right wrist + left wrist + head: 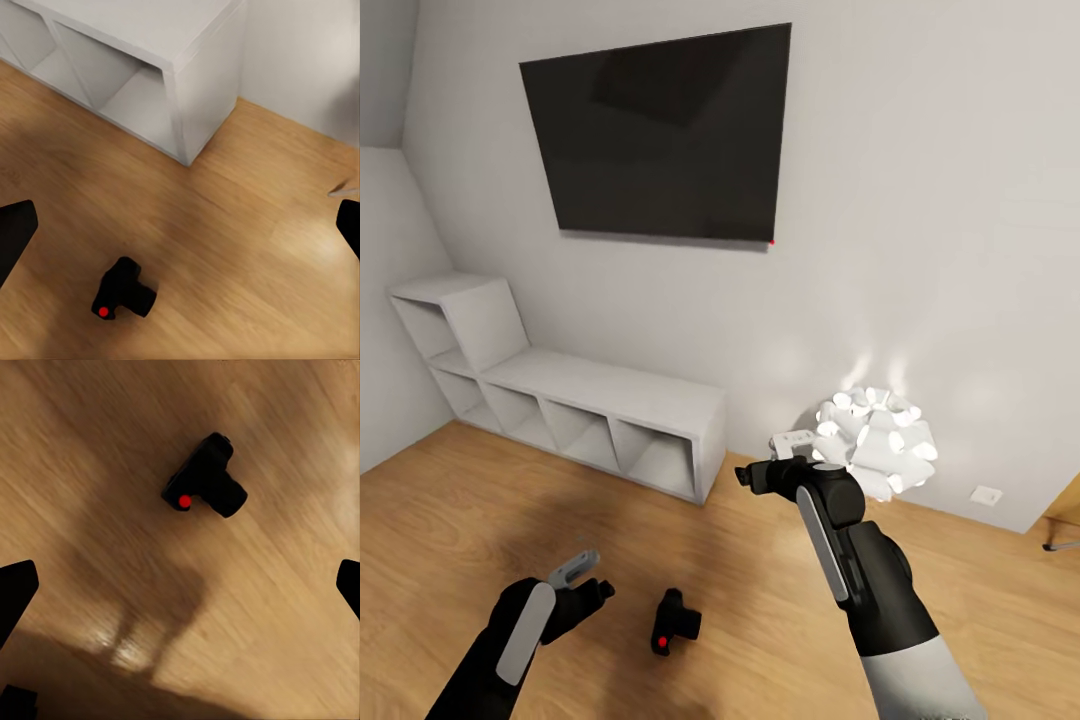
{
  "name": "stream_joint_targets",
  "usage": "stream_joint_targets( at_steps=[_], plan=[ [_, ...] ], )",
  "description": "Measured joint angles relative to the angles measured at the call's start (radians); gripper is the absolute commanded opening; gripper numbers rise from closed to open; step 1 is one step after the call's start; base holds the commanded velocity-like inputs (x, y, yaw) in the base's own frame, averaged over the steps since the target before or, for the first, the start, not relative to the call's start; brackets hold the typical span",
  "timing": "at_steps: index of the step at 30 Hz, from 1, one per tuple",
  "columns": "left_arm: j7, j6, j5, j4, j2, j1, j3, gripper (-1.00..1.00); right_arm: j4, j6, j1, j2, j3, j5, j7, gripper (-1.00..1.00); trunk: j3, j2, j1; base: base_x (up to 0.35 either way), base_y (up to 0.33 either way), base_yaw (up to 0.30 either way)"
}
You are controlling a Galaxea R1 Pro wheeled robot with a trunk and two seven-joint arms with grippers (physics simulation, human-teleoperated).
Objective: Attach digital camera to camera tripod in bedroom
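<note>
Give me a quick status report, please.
Left tool open, empty, beside digital camera. Right tool raised, state unclear. Camera on wood floor, nothing blocking.

The floor (480, 500) is light wood planking with a soft sheen that catches pale glare. The camera (675, 622) lying on it looks like matt black plastic with a small glossy red button, and the shelf unit (610, 400) and wall (920, 250) are smooth, matt pale grey. The screen (660, 130) is dark and faintly glossy.

Digital camera (675, 622): on floor (460, 500), between left gripper (582, 579) and right gripper (765, 462). Shelves (560, 400): behind, against wall, below television (660, 135).
</note>
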State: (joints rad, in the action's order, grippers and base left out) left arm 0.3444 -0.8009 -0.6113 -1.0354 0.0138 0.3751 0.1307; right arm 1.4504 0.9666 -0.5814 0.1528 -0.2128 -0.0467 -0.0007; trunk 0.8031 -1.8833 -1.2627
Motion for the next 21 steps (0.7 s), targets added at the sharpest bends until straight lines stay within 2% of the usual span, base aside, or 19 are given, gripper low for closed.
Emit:
stream_joint_targets(
  at_steps=[8, 21],
  plan=[
    [-0.004, -0.001, -0.002, -0.036, -0.004, -0.021, -0.006, 1.0, 0.029, 0.0, -0.002, 0.0, -0.01, -0.001, -0.004, 1.0, 0.025, -0.056, -0.031, 0.0, 0.0, 0.0],
    [0.001, -0.002, 0.002, -0.036, -0.005, -0.027, -0.011, 1.0, 0.035, 0.0, -0.001, 0.0, -0.012, -0.002, -0.004, 1.0, 0.066, -0.147, -0.081, 0.0, 0.0, 0.0]
  ],
)
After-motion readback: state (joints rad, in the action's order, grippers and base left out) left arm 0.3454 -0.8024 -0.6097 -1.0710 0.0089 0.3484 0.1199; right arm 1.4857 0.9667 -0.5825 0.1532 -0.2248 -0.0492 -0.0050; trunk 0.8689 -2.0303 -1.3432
